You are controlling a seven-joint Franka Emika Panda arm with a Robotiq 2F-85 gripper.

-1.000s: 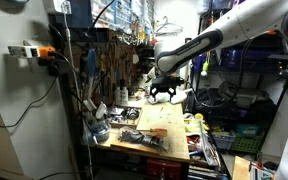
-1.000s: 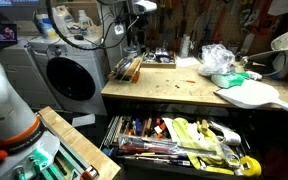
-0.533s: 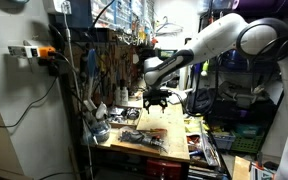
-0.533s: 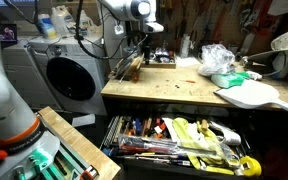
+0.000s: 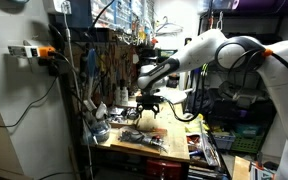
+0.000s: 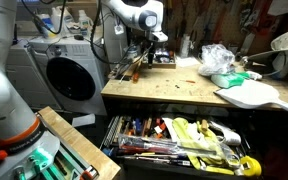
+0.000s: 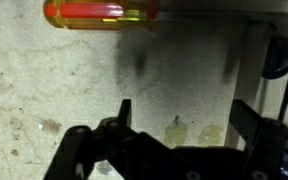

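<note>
Above the stained workbench (image 7: 44,80) where the red-and-yellow-handled screwdriver (image 7: 99,13) lies flat, my gripper (image 7: 182,115) hovers just short of that screwdriver, fingers (image 7: 125,118) spread apart and empty, pointed straight down as suits a tool lying on its side.

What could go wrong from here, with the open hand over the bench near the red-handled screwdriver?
1. In the wrist view the screwdriver lies at the frame edge, outside the open hand; closing now would likely grab nothing.
2. Its round handle might roll away if a finger clips it on the way down.
3. In an exterior view the hand sits close to the tool tray; a sideways move could knock it.
</note>
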